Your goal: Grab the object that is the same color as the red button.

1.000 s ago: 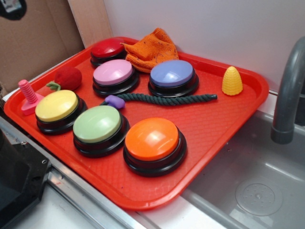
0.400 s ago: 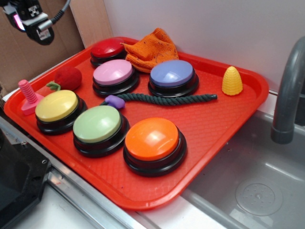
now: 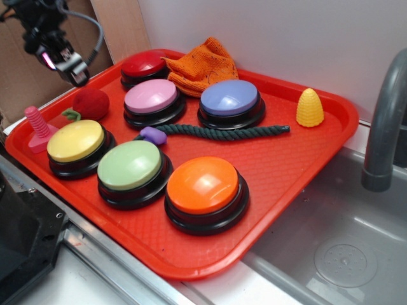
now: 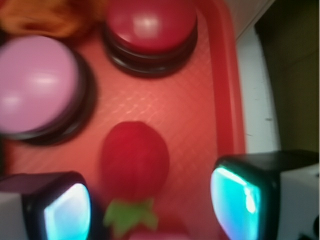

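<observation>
red tray point(image 3: 286, 159) holds strawberry point(image 3: 91, 103), red button point(image 3: 144, 65); pincer point(image 3: 63, 63) wide open, empty.

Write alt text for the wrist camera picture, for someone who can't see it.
A blurry close-up looks down on a small fuzzy dark-red plush strawberry with a green stem, lying on a red plastic tray between the open gripper's two glowing fingertips. Beyond it sit a glossy dark-red push button and a pink-topped button.

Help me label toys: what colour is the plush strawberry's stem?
Green, on the plush strawberry; its stem shows best in the wrist view.
</observation>
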You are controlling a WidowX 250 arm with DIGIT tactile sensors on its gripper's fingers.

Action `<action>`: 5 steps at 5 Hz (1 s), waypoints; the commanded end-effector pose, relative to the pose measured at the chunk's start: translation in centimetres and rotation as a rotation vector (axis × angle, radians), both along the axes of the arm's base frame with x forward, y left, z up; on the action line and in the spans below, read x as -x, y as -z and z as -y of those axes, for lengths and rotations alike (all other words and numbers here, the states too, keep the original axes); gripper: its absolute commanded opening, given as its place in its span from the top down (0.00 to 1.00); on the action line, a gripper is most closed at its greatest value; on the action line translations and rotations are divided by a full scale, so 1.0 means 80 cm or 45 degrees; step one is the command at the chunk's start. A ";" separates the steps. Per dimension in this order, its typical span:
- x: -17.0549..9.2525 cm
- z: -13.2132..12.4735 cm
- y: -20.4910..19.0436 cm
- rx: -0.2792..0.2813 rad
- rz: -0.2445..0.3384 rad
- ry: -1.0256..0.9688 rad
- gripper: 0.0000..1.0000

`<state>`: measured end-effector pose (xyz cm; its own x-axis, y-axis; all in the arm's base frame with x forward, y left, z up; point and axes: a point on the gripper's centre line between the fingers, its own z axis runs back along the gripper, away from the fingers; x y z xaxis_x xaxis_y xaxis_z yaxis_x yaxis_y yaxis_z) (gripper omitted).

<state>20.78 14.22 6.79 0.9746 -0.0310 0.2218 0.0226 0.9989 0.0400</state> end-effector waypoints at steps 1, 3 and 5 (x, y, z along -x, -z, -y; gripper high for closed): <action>-0.022 -0.006 0.029 -0.017 0.073 0.058 0.00; -0.014 0.017 0.046 0.055 0.052 0.079 0.00; -0.013 0.014 0.040 0.080 0.023 0.055 1.00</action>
